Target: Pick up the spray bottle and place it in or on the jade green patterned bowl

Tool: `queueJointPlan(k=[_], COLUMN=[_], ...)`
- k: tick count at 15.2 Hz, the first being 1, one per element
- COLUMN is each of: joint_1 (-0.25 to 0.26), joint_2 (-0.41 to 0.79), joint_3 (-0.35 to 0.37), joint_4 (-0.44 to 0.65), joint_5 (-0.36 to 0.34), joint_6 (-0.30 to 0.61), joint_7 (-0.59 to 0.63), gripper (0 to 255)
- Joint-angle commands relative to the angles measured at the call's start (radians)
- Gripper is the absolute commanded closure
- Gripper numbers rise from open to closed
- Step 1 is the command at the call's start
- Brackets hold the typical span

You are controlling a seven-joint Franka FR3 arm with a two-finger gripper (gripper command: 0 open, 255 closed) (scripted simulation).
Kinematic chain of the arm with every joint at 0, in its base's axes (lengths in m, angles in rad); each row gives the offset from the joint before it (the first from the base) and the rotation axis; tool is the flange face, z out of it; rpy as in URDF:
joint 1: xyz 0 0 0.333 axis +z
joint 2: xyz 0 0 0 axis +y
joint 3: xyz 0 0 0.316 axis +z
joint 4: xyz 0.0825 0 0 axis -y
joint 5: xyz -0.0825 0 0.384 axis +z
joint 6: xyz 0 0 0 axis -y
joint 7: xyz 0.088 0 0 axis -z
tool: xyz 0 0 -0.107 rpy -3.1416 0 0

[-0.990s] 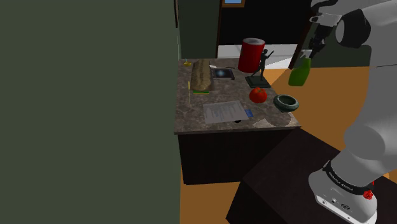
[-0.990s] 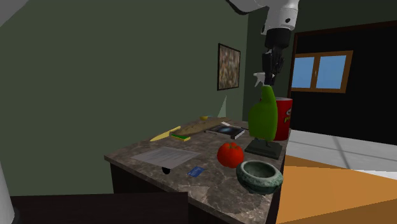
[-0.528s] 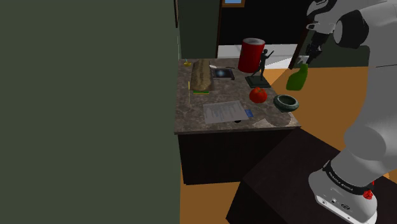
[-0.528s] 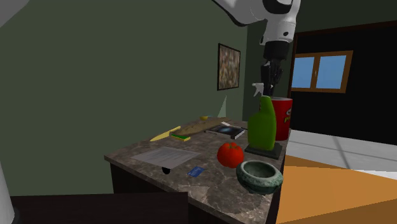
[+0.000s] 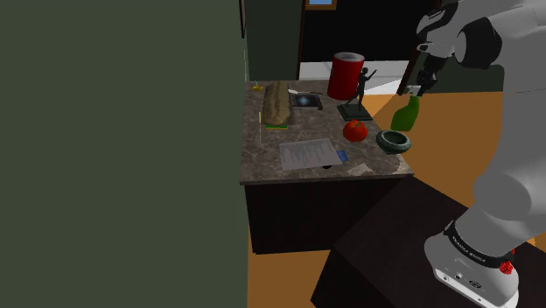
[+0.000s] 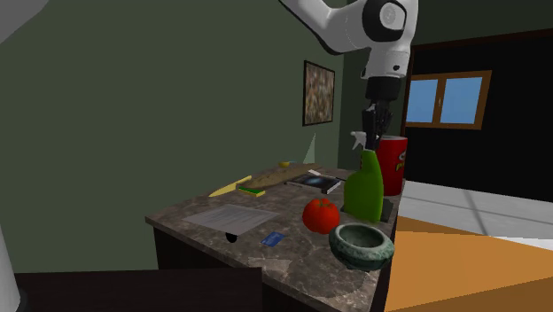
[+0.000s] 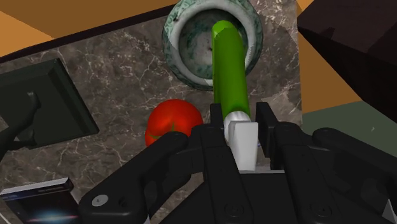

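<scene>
The pincer is pinching the white head of the green spray bottle, which hangs below it with its base over the mouth of the green patterned bowl. The bowl sits near the corner of the marbled table. A red tomato rests just beside the bowl. Farther from the bowl stand a dark figurine and a red can.

Veined marble counter, glossy green bottle
</scene>
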Motion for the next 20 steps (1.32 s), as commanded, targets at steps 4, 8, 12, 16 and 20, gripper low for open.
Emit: queueJointPlan(k=[4, 8, 12, 16, 20], joint_1=[0.001, -0.002, -0.002, -0.002, -0.002], joint_2=[0.022, 0.045, 0.045, 0.045, 0.045], joint_3=[0.009, 0.019, 0.019, 0.019, 0.019], joint_4=[-0.034, -0.058, -0.058, -0.058, -0.058], joint_5=[0.015, 0.03, 0.03, 0.03, 0.03], joint_6=[0.053, 0.096, 0.096, 0.096, 0.096], joint_7=[-0.011, -0.023, -0.023, -0.023, -0.022], gripper=[255, 255, 255, 255, 0])
